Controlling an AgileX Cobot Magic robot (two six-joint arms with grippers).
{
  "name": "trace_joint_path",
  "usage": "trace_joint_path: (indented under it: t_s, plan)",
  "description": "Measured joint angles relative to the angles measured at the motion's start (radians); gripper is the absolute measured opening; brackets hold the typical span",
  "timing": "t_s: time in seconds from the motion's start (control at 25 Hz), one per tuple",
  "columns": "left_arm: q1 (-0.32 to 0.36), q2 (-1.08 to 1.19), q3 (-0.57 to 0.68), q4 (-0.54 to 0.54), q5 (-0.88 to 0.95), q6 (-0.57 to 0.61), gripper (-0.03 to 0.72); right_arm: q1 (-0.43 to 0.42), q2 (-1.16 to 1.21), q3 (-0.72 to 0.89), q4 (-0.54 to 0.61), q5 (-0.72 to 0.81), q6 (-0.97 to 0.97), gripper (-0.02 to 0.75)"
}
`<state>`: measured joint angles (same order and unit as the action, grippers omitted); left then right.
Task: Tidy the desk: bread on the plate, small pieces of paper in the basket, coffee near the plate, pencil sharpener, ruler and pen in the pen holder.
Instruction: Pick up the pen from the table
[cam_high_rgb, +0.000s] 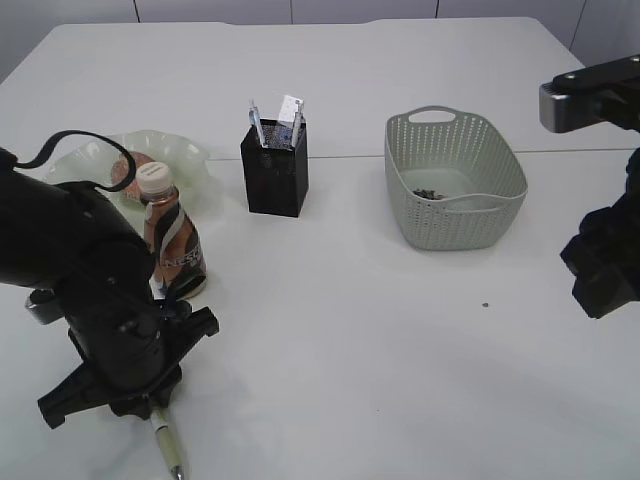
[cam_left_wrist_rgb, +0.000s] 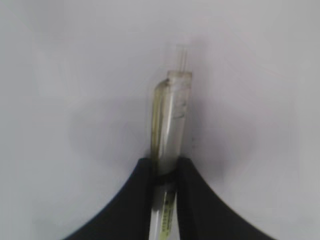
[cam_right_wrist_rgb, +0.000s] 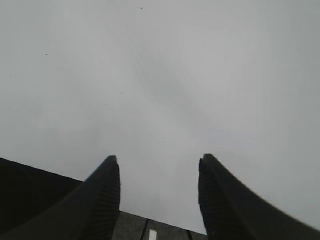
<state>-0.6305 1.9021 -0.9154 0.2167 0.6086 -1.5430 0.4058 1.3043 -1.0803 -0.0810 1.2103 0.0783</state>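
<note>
The right claw (cam_right_wrist_rgb: 159, 187) stands open, its two dark fingers (cam_right_wrist_rgb: 102, 200) apart, with only bare grey table (cam_right_wrist_rgb: 160, 75) between and beyond them

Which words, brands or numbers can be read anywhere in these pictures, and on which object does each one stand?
"NES...": white letters on the brown coffee bottle's label, only partly legible, the rest turned away.
Small print on the clear plastic pen in the left claw: too blurred to read.
Nothing else carries readable text.
</note>
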Motion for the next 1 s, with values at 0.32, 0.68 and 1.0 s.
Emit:
trace_joint_path:
  t_s: [0.32, 0.68, 1.0]
  plan:
    - [0.0, 0.002, 0.0, 0.144, 0.064, 0.002, 0.085, 0.0, 0.0, 0.0, 0.0, 0.0, 0.0, 0.375]
    - [0.0, 0.002, 0.0, 0.058, 0.081, 0.088, 0.085, 0.0, 0.0, 0.0, 0.0, 0.0, 0.0, 0.375]
    - [0.0, -0.061, 0.0, -0.003, -0.024, 0.212, 0.076, 0.0, 0.0, 0.0, 0.0, 0.0, -0.008, 0.375]
